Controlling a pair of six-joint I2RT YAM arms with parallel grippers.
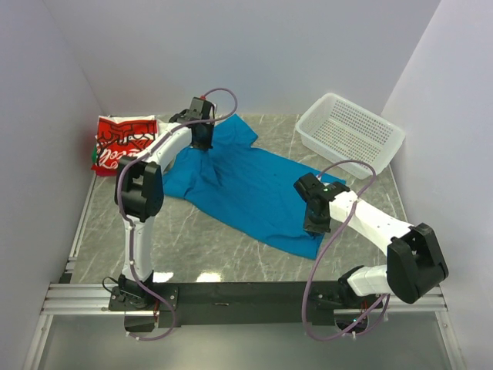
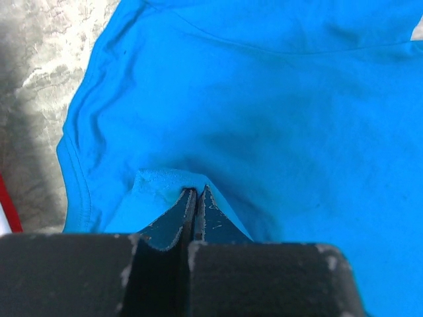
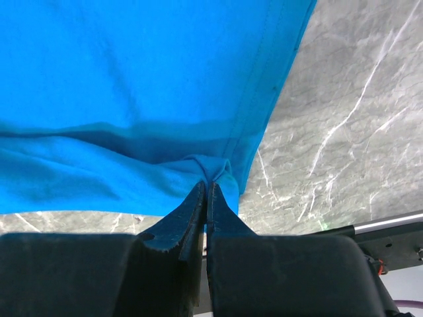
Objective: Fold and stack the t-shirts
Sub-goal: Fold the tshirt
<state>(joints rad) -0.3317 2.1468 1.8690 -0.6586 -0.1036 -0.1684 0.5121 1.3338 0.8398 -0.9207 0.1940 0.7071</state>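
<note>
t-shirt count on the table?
2: blue shirt spread across the middle; red-and-white shirt folded at the far left. None visible in the basket, far right.

Rumpled blue t-shirt (image 1: 246,189) spread diagonally at centre; folded red-and-white t-shirt (image 1: 123,142) far left.

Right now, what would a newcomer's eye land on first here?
The plain bright-blue cotton t-shirt comes first, lying crumpled across the middle of the grey marbled table. The left hand is shut on a fold at its far-left part and the right hand on its near-right hem edge. Next come the folded red-and-white t-shirt with white script lettering at the far-left corner and the white perforated plastic basket at the far right.
</note>
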